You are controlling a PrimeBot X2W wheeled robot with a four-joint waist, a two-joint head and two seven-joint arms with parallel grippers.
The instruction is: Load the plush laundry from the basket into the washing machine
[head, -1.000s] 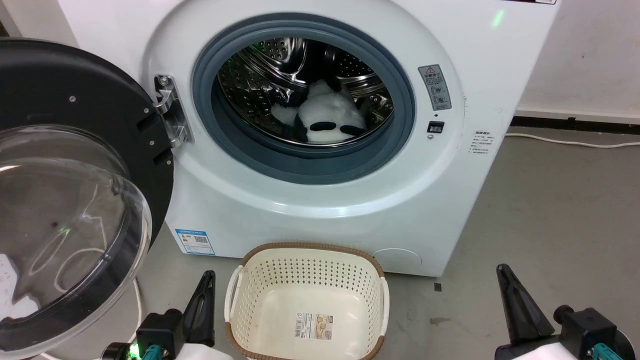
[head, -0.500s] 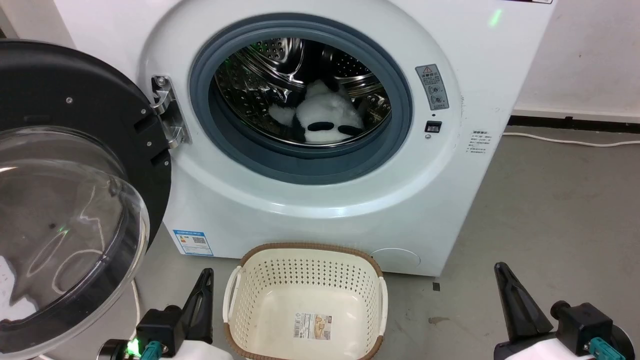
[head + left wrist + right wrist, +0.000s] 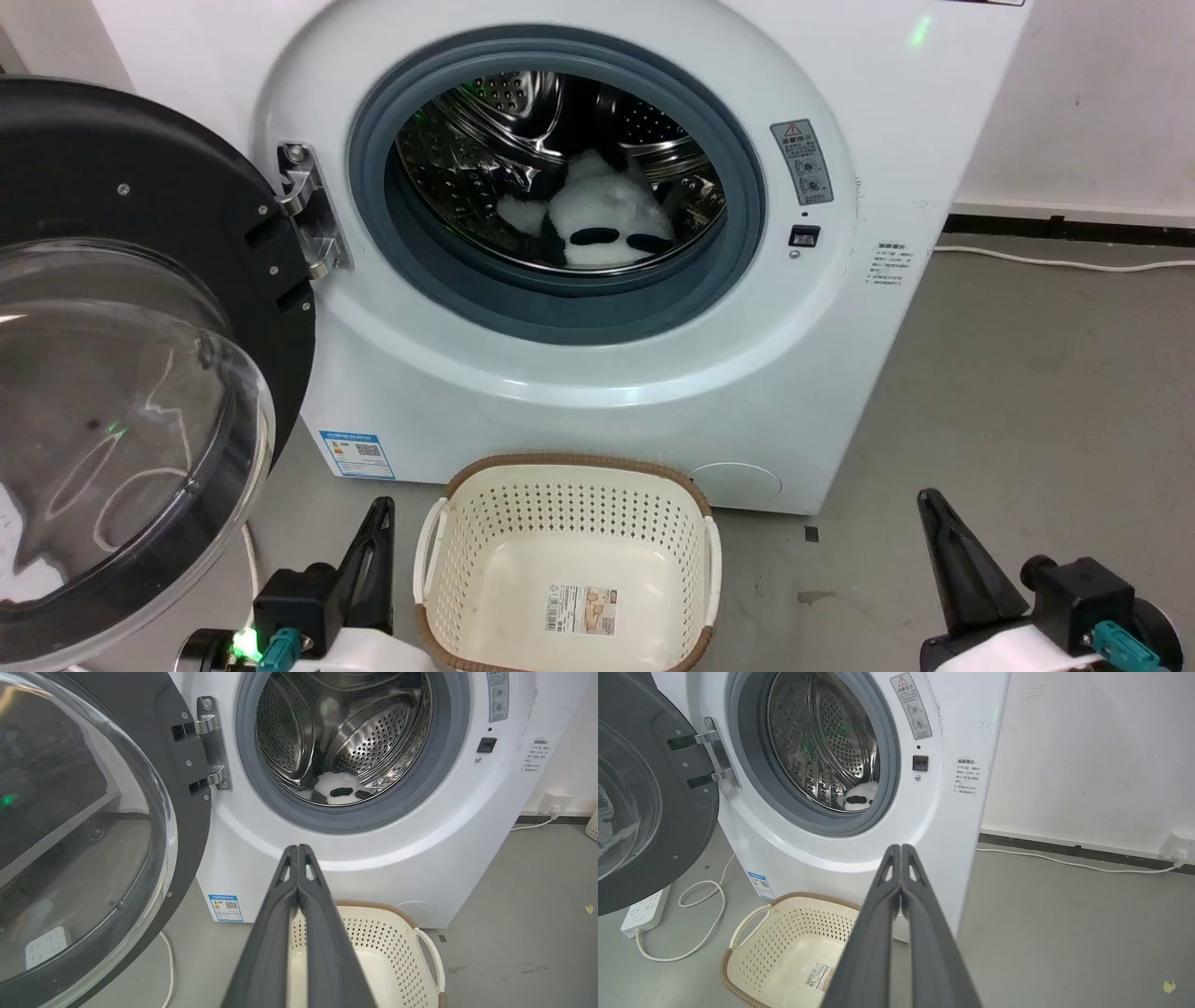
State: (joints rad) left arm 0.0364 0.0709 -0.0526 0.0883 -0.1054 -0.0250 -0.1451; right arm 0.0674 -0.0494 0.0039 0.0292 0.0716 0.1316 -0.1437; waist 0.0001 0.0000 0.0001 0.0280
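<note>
We are holding our left gripper [image 3: 297, 848] and right gripper [image 3: 901, 847] closed and empty, judging the plush laundry [image 3: 602, 219] loaded in the washing machine [image 3: 579, 392], the basket [image 3: 569, 495] bare, next perhaps shutting the door [image 3: 140, 373].

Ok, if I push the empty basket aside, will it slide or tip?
Probably slides easily: the basket is empty, thin perforated plastic, so likely light, on smooth grey floor. Its wide flat base makes tipping unlikely unless pushed near the top. The walls may flex a little.
</note>
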